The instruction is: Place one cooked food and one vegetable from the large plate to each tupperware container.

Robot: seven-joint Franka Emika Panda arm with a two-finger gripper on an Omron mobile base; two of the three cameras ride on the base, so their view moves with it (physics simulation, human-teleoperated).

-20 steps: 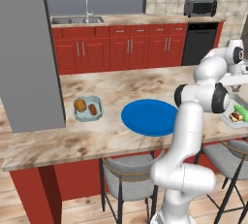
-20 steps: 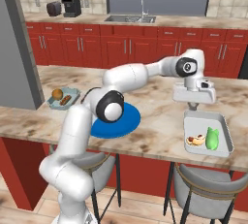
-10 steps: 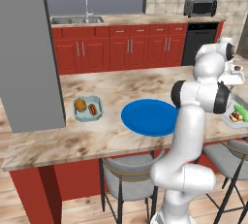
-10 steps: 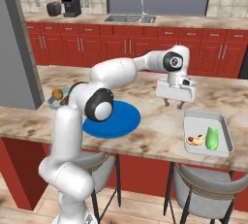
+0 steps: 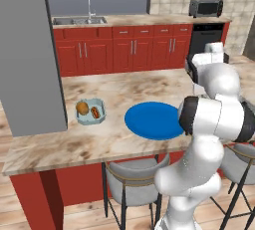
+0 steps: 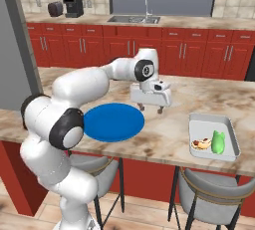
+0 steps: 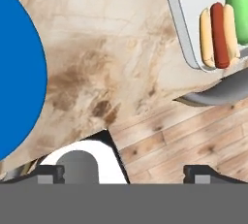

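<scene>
We see the gripper (image 6: 150, 108) hanging above the marble counter (image 6: 164, 134), between the blue plate (image 6: 113, 122) and the rectangular tray (image 6: 214, 137). Its two fingers stand wide apart with nothing between them. From the hand camera, only the dark tips of the fingers (image 7: 48, 173) rise at the bottom edge, one at each side, well apart.

The plate lies bare near the counter's front edge; in the left base view the arm covers its right side, and in the hand view we get just a curved blue slice of it (image 7: 19, 68) at the left.

The tray holds a hot dog (image 6: 201, 144) and a green vegetable (image 6: 217, 142) lying side by side. In the hand view the tray is cut off at the top right corner, so we see the hot dog (image 7: 219, 36) in its bun but only a bit of the green thing (image 7: 237, 0).

The small tub (image 5: 91, 111) sits to the left of the plate in the left base view, with a brown round item (image 5: 82, 108) and a second food (image 5: 95, 113) that we cannot make out clearly. A stool seat (image 7: 218, 92) shows under the counter edge.
</scene>
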